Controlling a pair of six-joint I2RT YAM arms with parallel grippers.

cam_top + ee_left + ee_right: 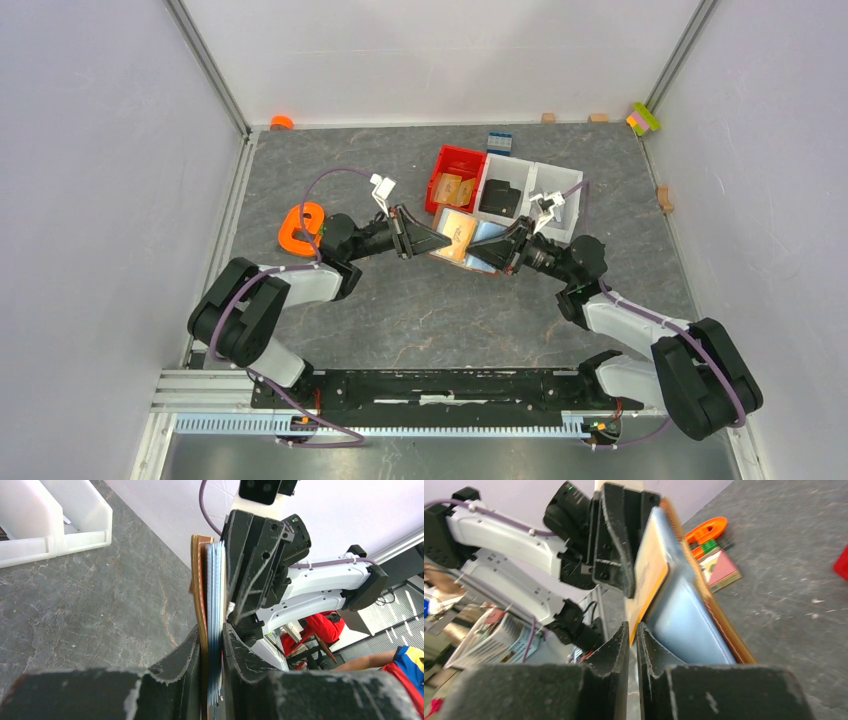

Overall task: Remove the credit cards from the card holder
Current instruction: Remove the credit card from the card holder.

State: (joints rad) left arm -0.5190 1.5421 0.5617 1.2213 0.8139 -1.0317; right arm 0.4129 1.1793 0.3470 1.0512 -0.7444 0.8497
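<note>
Mid-extraction above the grey stone-patterned table (400, 320): small flat brown leather-like card holder (200, 580) held flat in the air between the two arms, near the red plastic bin (462, 151) but apart from it. Clamped at one end by the left gripper (211, 635), jaws narrow, black fingers pressed to either side of the holder and of its pale blue plastic sleeves. Met at the other end by the right gripper (633, 630), jaws almost together, a corner of the flat orange-tan credit card (650, 580) running in between its fingertips. Looks like a pinch on that card alone, firmness hard to tell. Orange-tan card outermost, pale blue sleeves between it and the leather. Step in hand, by the look of it: drawing out another card. Calls next for a straight pull by the right gripper along the card's own plane, away from the left, with a firm left-hand hold on the holder, then a drop into the red bin and a return for any cards left.
</note>
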